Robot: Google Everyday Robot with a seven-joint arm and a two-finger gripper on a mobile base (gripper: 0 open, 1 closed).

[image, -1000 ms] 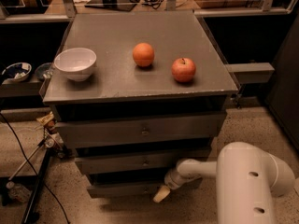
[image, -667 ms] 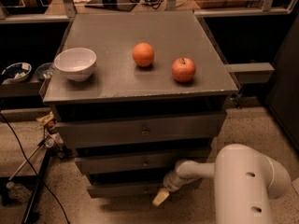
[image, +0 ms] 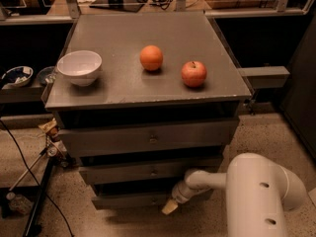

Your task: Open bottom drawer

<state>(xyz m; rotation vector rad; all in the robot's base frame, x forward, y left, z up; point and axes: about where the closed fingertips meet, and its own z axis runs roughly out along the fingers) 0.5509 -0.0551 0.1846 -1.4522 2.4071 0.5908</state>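
Observation:
The bottom drawer [image: 129, 200] is the slimmest grey front, lowest of three under the grey cabinet top [image: 148, 90]. It stands slightly out from the cabinet. Its knob is visible just left of my gripper. My gripper [image: 169, 208] is at the end of my white arm [image: 256, 194], right at the drawer's front near its middle, pointing down and left. The middle drawer [image: 151, 172] and the top drawer [image: 150, 138] sit above it, each with a small round knob.
A white bowl [image: 79, 67], an orange [image: 151, 58] and a red apple [image: 193, 73] rest on the cabinet top. Cables and a stand [image: 37, 201] lie on the floor at the left. A dark shelf with a dish [image: 16, 76] is at far left.
My gripper has stayed at the bottom drawer's front, shifting very slightly. Nothing else has moved.

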